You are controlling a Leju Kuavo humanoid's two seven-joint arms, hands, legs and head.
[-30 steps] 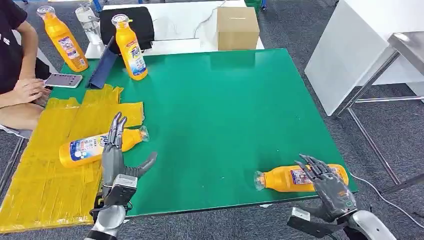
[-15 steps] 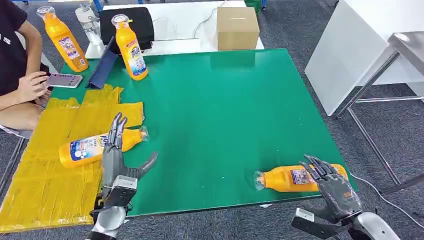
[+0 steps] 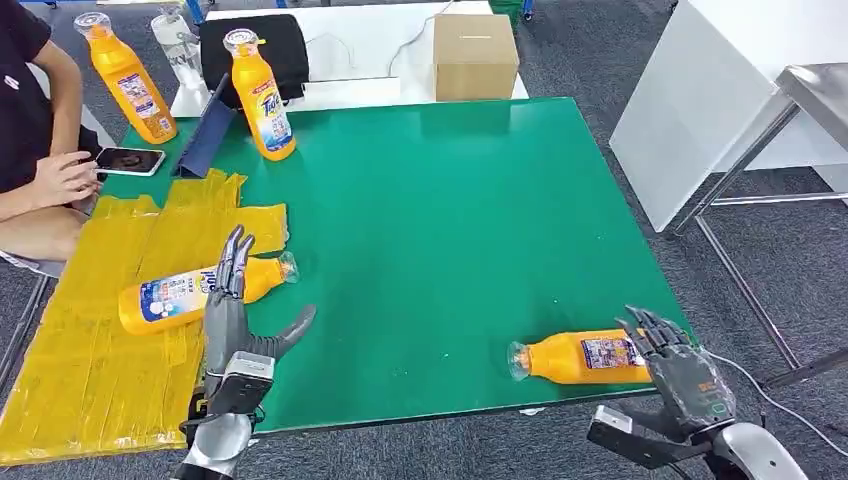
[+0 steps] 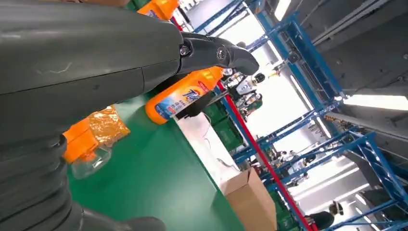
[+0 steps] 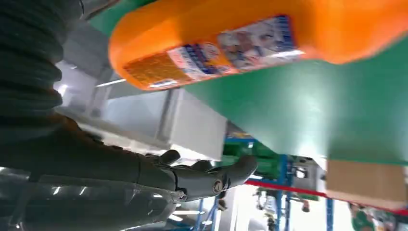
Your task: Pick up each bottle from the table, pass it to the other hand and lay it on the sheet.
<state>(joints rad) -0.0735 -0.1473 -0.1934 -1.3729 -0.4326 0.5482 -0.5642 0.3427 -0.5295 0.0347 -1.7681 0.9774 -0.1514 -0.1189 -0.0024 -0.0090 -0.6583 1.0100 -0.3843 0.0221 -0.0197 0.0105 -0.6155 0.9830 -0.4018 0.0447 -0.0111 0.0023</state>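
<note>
- My right hand (image 3: 685, 375) has slid back past the bench (image 3: 450, 220) edge, fingers spread, off the lying bottle (image 3: 580, 358); that grasp needs redoing.
- My left hand (image 3: 232, 310) stays released beside the delivered bottle (image 3: 190, 293) on the sheet (image 3: 90, 340).
- Far bottles (image 3: 262, 95) wait.

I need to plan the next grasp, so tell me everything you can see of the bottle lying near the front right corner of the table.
The bottle is orange plastic with a clear cap and a white-and-blue printed label. It lies on its side on the green table, close to the front edge, cap pointing toward the table's middle and base toward the right edge. The right robot hand is at its base end with fingers spread; whether they touch the bottle cannot be told. Nothing else touches it.
</note>
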